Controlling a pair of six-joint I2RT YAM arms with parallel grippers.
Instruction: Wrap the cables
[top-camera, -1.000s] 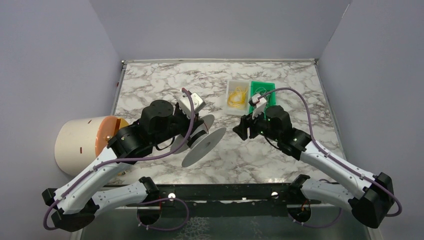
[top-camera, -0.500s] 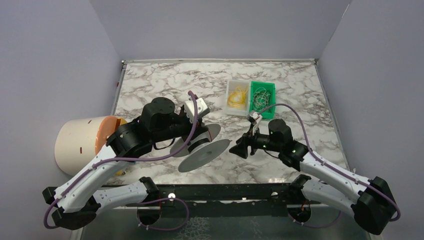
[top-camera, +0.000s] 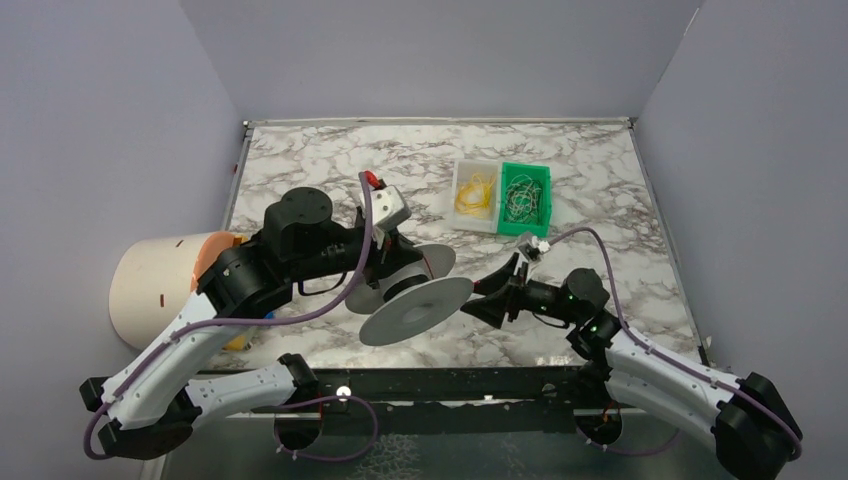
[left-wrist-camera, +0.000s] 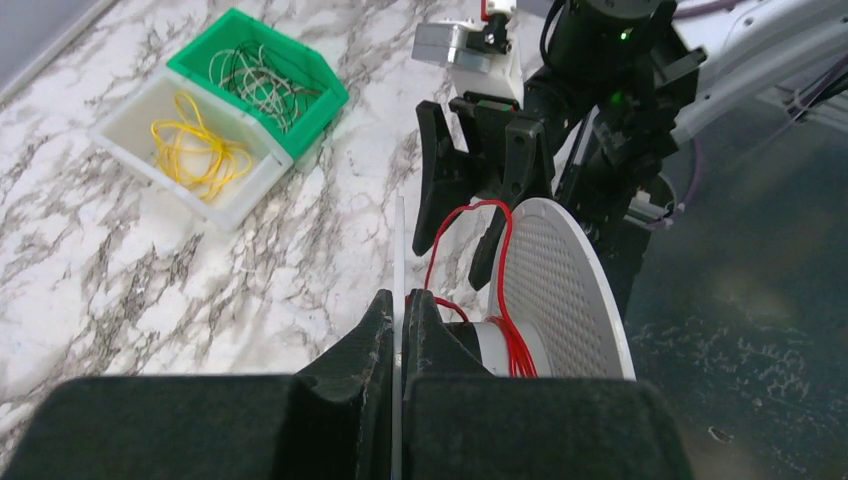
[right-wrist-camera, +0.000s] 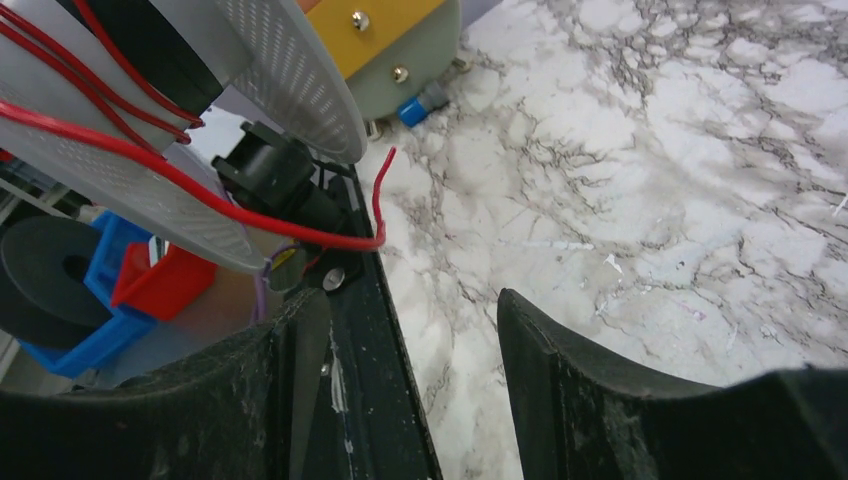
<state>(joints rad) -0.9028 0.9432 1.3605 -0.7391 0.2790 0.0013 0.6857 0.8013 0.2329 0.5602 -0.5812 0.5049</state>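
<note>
Red wire on spool clamped in left tool; right tool apart, green bin beyond.

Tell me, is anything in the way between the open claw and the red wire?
No, nothing visible. The red wire has its loose end hanging off the spool, right in front of the right gripper, whose jaws stand open, with only air between them.

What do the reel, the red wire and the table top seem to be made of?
Reel: probably white plastic, matte, its flange dotted with tiny holes or dimples. Red wire: likely plastic-coated, glossy and smooth. Table top: marble-look surface, grey veins on white; perhaps only laminate.
</note>
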